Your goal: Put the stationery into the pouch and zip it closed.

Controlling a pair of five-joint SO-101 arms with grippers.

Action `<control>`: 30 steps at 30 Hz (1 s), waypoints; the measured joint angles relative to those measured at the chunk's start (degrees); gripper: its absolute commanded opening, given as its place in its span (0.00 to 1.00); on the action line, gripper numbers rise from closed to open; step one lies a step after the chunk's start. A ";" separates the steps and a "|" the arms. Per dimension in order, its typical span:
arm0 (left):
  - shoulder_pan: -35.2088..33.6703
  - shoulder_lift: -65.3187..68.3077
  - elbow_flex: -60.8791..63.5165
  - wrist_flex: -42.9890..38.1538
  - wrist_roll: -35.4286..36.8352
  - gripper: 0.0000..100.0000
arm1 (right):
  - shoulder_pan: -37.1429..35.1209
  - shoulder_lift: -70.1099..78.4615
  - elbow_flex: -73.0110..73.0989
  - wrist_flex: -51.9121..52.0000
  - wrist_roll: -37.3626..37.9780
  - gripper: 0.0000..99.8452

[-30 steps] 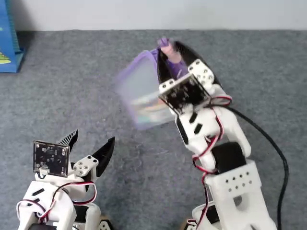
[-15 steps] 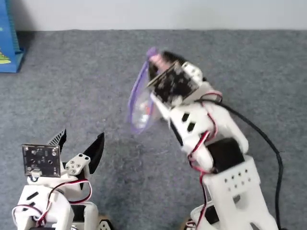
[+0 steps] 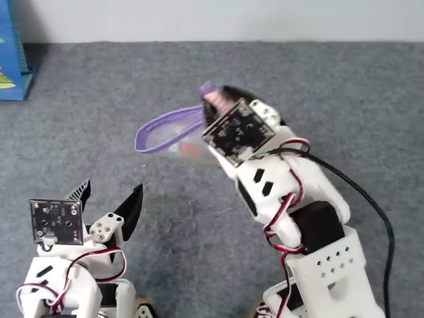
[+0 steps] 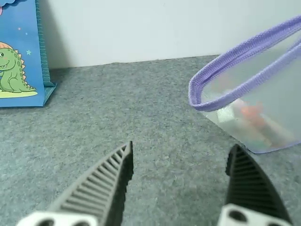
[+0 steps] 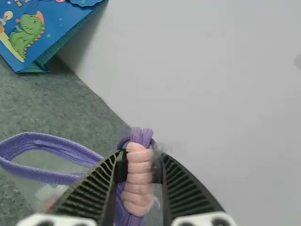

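A clear pouch (image 3: 173, 140) with a purple zip rim hangs above the grey carpet, tilted out to the left of the right arm. My right gripper (image 3: 215, 101) is shut on the pink pull (image 5: 138, 175) at the pouch's end (image 5: 42, 155), close to the back wall. Blurry orange and white stationery (image 4: 249, 117) lies inside the pouch (image 4: 256, 101). My left gripper (image 3: 111, 189) stands open at the front left, nothing between its fingers, pointing toward the pouch; in its own view the gripper (image 4: 182, 149) is well short of the purple rim.
A blue dinosaur paper bag (image 3: 10, 59) stands at the far left against the wall (image 4: 21, 56). Grey carpet (image 3: 344, 93) covers the table. A black cable (image 3: 371, 205) runs along the right arm.
The right arm has swung the held pouch around, from a broad face to edge-on to now stretched out leftward. The left arm shifted slightly left, then held still.
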 measured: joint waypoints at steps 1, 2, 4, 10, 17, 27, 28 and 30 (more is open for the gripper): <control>0.00 0.00 0.00 0.00 0.00 0.31 | 0.97 0.00 0.00 -0.88 0.00 0.01; 0.00 0.00 0.00 0.00 0.00 0.31 | 2.20 0.00 0.00 -1.85 0.00 0.01; 0.00 0.00 0.00 0.00 0.00 0.31 | 3.69 0.00 0.09 -3.69 0.00 0.01; 0.00 0.00 0.00 0.00 0.00 0.31 | 4.48 0.62 0.09 -10.81 0.00 0.01; 0.00 0.00 0.00 0.00 0.00 0.31 | 9.41 9.67 -0.97 -19.08 0.00 0.01; 0.00 0.00 0.00 0.00 0.00 0.31 | 7.21 18.64 -14.59 -11.25 -4.66 0.01; 0.09 0.00 0.00 0.00 0.00 0.31 | 6.24 18.99 -15.74 -9.14 -4.66 0.01; 0.09 0.00 0.00 0.00 0.00 0.31 | 4.40 19.34 -17.14 -5.01 -4.75 0.01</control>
